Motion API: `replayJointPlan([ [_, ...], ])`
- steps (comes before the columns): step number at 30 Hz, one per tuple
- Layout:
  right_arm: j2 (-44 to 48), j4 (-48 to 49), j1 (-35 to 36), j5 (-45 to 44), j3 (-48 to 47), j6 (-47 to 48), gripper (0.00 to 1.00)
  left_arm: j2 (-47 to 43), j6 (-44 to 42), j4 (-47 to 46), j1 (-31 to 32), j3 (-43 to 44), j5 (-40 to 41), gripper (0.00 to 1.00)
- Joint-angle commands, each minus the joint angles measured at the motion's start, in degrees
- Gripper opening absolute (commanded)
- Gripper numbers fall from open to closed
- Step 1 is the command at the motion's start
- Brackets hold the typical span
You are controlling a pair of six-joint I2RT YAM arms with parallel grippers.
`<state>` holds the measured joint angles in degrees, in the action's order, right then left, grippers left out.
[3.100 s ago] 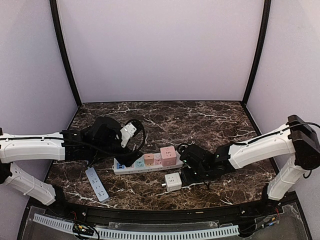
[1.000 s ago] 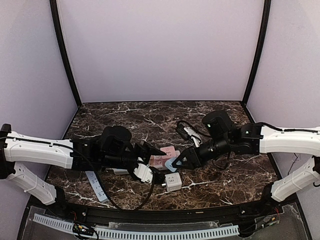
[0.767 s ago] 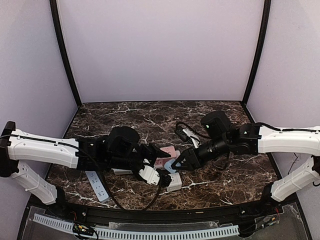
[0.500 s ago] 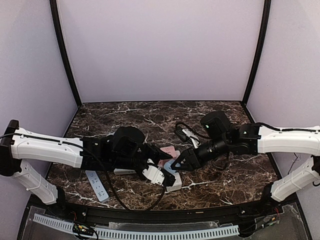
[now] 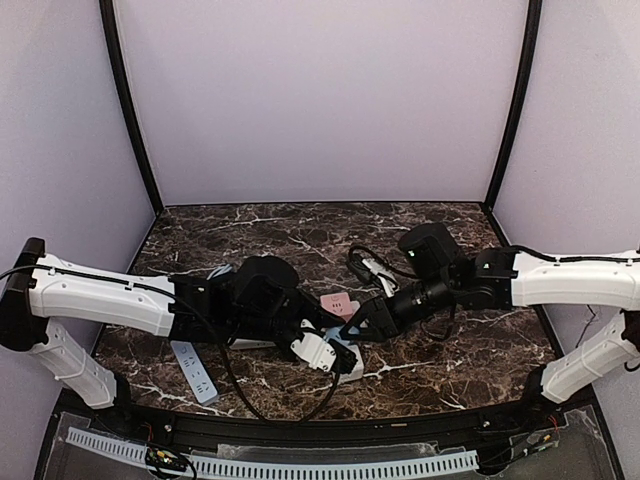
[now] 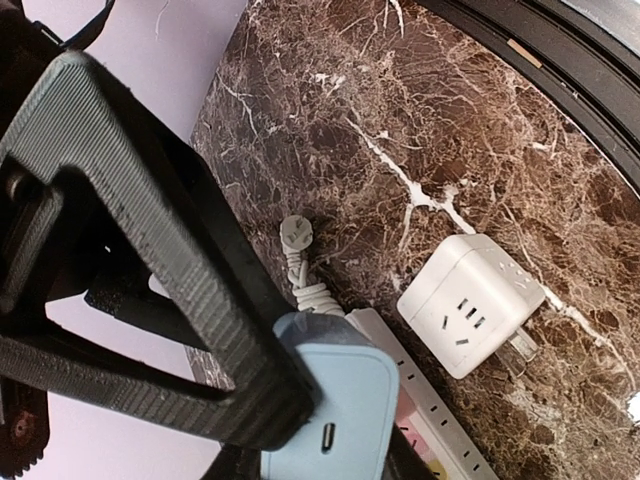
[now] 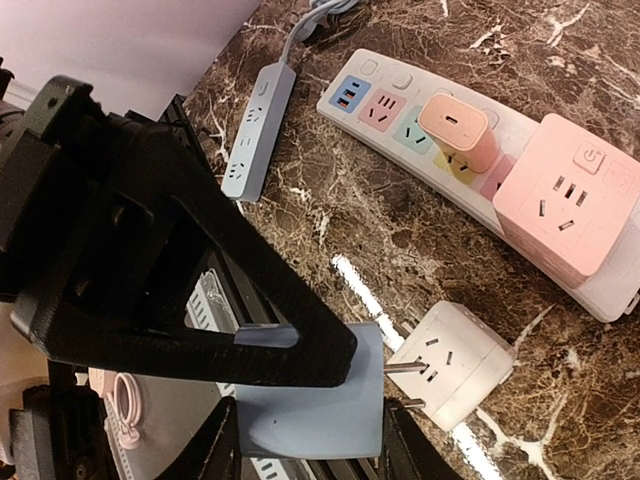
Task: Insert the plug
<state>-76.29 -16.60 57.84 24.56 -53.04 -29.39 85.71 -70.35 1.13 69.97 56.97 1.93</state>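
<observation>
On the dark marble surface, both arms meet at centre, near the front edge.

Largest item is the long white power strip with pastel sockets. A pink cube and a small pink charger sit on it. The grey strip lies apart, off to the left. The white cube lies loose just in front of the long strip, with sockets on its upper faces and its own prongs sticking out sideways.

Task item, the blue plug, looks raised off the surface between the two arms, near the white cube. On the right gripper, the fingers are pinching it. On the left gripper, one finger lies against the plug's upper edge. The other is hidden, so I cannot tell whether it grips.

Step in hand, my reading: a hand-over or steadying before insertion. To do it well:
- Keep one firm hold until the second is sure.
- Turn the prong face square to the chosen socket.
- Push straight along the prongs, with no twist.
- Brace the receiving block, since the white cube looks light enough to slide.

Orientation: the face with the small port looks toward the left wrist camera. Two prongs show in the right close view; presumably they are on the opposite face. The body is stubby, and its long axis appears to run across the right fingers, roughly level.
</observation>
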Motion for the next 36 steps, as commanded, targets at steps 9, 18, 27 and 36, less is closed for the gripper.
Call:
replayJointPlan([
  [9,-0.3,3.3,-0.3,0.8,-1.5,-0.7,0.43,0.2,2.4,0.6,0.4,1.6,-0.1,0.02],
  [18,5.4,3.0,-0.3,-1.4,-1.0,1.3,0.93,-2.2,6.2,1.9,0.4,0.9,0.8,0.01],
  [27,11.8,3.3,-0.3,-13.1,0.1,3.4,0.99,-4.0,13.0,9.2,0.4,1.7,2.3,0.01],
  [36,14.5,15.5,-0.1,-20.5,6.5,3.9,0.99,-5.6,20.9,12.7,0.4,1.8,5.0,0.01],
])
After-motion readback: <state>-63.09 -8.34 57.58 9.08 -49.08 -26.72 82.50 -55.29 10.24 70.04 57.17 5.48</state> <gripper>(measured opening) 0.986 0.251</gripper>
